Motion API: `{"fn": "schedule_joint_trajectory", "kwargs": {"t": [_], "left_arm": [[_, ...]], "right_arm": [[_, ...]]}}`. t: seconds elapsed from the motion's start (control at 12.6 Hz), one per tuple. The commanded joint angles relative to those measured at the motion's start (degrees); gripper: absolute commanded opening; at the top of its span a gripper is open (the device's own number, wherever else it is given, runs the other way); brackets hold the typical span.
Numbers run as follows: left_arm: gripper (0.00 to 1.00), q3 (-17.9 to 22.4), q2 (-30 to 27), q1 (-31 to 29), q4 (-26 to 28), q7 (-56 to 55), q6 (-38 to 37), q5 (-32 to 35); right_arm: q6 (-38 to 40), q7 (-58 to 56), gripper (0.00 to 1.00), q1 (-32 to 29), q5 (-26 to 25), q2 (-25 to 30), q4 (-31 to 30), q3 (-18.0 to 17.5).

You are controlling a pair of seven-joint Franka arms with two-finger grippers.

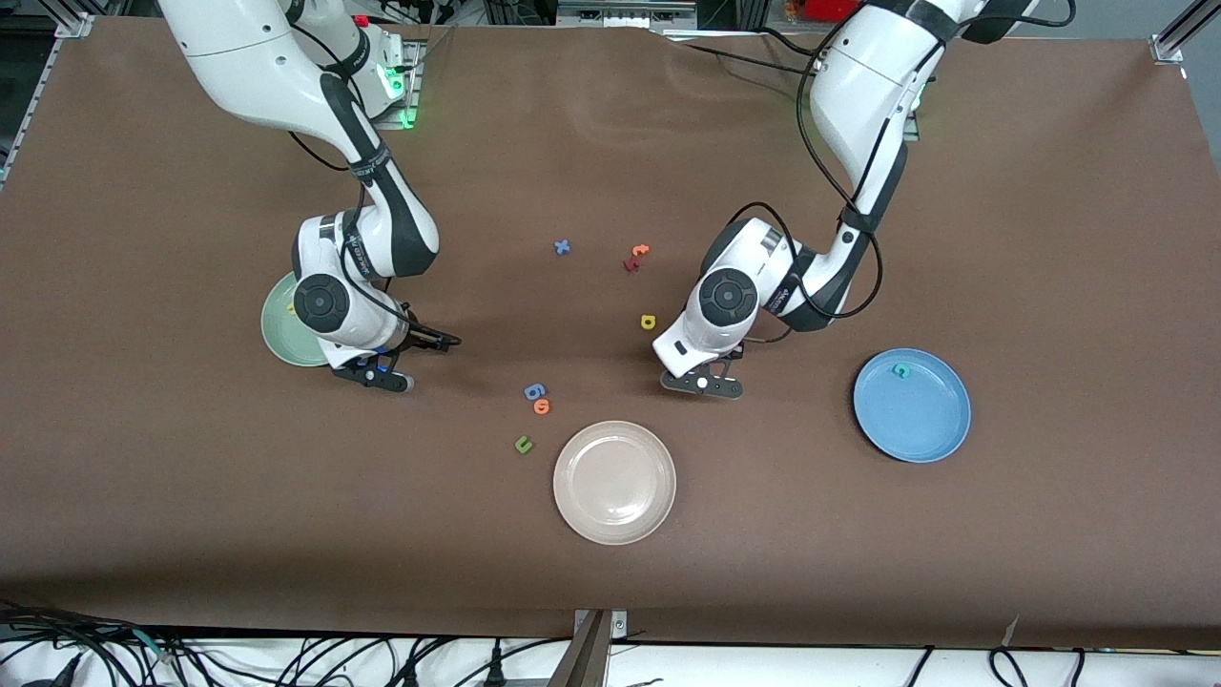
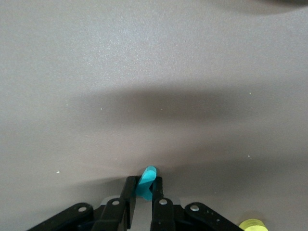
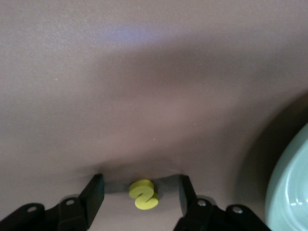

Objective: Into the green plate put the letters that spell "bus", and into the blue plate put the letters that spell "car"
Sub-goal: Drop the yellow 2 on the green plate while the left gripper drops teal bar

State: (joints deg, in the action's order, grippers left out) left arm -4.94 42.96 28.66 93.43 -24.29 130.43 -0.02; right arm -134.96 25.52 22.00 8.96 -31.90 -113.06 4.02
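My left gripper (image 1: 704, 384) (image 2: 144, 185) sits low at the table, shut on a small teal letter (image 2: 146, 181) that stands edge-on, so I cannot read its shape. The yellow "a" (image 1: 648, 322) (image 2: 252, 225) lies close by. My right gripper (image 1: 382, 374) (image 3: 140, 190) is down beside the green plate (image 1: 282, 336) (image 3: 293, 192). It is open, one finger on each side of the yellow "s" (image 3: 143, 194) with gaps on both sides. The blue plate (image 1: 911, 405) holds the teal "c" (image 1: 899, 369). A small yellow piece (image 1: 290, 308) shows on the green plate.
A beige-white plate (image 1: 614, 482) lies nearest the front camera. Beside it lie an olive "u" (image 1: 523, 444), an orange "o" (image 1: 542, 406) and a blue looped letter (image 1: 534, 391). Farther back are a blue "x" (image 1: 562, 247), an orange "t" (image 1: 640, 251) and a dark red letter (image 1: 631, 264).
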Motion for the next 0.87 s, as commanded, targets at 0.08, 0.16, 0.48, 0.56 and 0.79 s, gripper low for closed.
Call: {"fn": "schedule_joint_trajectory", "kwargs": {"t": [0.08,0.16,0.48,0.56,0.79], "left_arm": [[0.05,0.3,-0.2,-0.1,0.3,0.3,-0.8,0.8],[0.03,0.3,-0.9,-0.4,-0.3,0.3,-2.2,0.8],[0.01,0.3,-3.8,-4.7,-0.9,4.4,-8.2,-0.3],[0.01,0.2,-4.5,-7.0,-1.4,7.2,-10.3,-1.4],[0.01,0.3,-6.7,-12.6,-2.5,17.1,-17.1,-1.6]], "right_arm": [[-1.3,0.6,0.65,0.2,0.6,0.4,-1.5,-0.1],[-1.3,0.6,0.65,0.2,0.6,0.5,-1.5,-0.1],[-1.5,0.4,0.46,0.3,0.6,0.5,-2.1,-0.2],[-1.5,0.1,0.34,0.3,0.6,0.5,-2.1,-0.2],[-1.4,-0.3,0.13,0.3,0.6,0.7,-2.0,-0.2]]}}
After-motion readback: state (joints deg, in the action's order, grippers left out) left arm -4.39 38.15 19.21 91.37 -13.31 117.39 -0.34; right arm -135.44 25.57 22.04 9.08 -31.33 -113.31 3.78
